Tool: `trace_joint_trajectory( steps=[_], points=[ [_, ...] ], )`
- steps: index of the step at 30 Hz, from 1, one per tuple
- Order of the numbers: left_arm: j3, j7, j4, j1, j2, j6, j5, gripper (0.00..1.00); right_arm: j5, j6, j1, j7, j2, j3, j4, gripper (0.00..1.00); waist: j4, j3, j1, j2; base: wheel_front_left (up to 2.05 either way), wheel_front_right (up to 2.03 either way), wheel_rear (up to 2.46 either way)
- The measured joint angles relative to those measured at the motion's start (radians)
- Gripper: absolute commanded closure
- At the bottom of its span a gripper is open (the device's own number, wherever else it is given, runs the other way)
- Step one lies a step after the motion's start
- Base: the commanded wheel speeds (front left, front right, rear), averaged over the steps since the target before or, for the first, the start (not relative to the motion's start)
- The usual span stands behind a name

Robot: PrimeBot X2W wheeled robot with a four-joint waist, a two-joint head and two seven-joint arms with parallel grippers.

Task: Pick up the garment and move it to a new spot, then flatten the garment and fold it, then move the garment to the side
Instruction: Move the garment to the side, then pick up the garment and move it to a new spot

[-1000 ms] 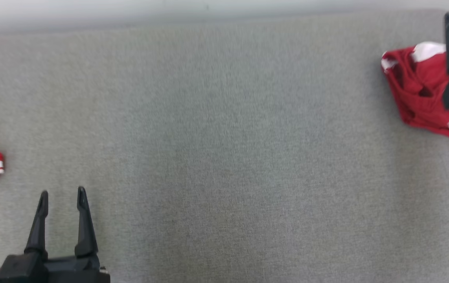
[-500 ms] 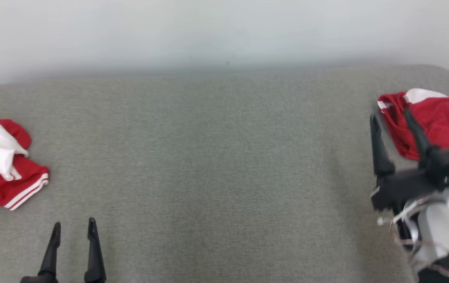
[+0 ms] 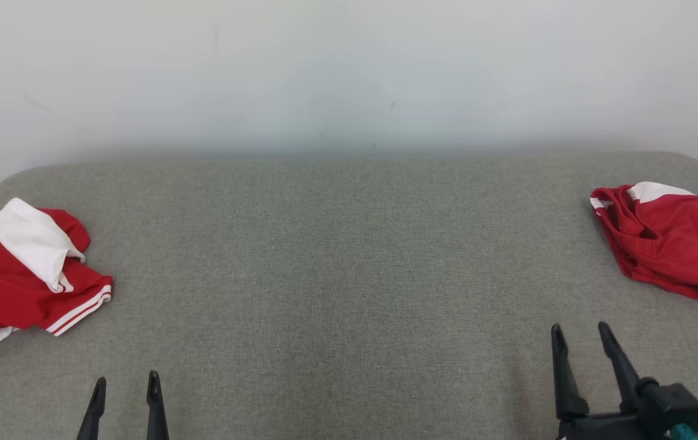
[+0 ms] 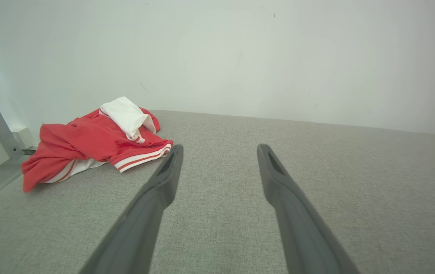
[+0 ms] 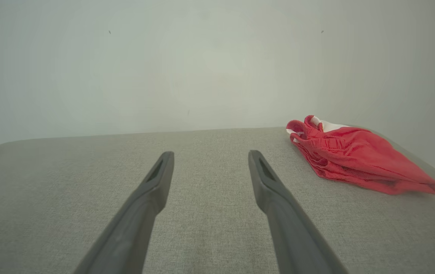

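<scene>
Garment (image 3: 667,244), crumpled red knit, rests on grey woven surface (image 3: 337,275).

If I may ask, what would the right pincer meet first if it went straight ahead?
Likely the white wall beyond the grey surface; the right pincer points left of the nearby red garment.

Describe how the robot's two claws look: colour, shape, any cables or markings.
Both the left claw and the right claw have two long, dark fingers that taper to narrow tips. Close up, each finger looks dark grey, with a slot-shaped recess near the tip. The right claw sits on a black blocky base with a teal part. I see no markings.
</scene>
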Motion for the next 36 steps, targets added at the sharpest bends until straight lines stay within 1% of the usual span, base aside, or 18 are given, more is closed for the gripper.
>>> trace_joint_trajectory(
  steps=[3,5,9,24,36],
  points=[
    [-0.002,0.000,0.001,0.008,0.000,0.000,0.001,0.00,-0.006,0.000,0.037,0.000,0.021,0.009,-0.020,0.00,-0.005,-0.010,0.0001,0.0000,0.00,0.00,0.00],
    [-0.009,0.000,0.009,0.016,0.000,-0.001,0.022,0.00,-0.027,0.000,0.055,0.000,0.025,0.022,-0.031,0.00,-0.008,-0.015,0.0001,0.0001,0.00,0.00,0.00],
    [-0.020,0.000,0.020,0.017,0.000,-0.001,0.035,0.00,-0.032,0.000,0.076,0.000,0.038,0.033,-0.028,0.00,-0.014,-0.022,0.0001,0.0001,0.00,0.00,0.00],
    [-0.006,0.000,0.038,0.016,0.000,-0.017,0.042,0.00,-0.036,0.000,0.080,0.000,0.045,0.041,0.004,0.00,-0.007,-0.034,0.0002,0.0001,0.00,0.00,0.00],
    [0.001,0.000,0.039,0.013,0.000,-0.018,0.042,0.00,-0.028,0.000,0.080,0.000,0.046,0.048,0.009,0.00,-0.007,-0.024,0.0002,0.0001,0.00,0.00,0.00]
  ],
)
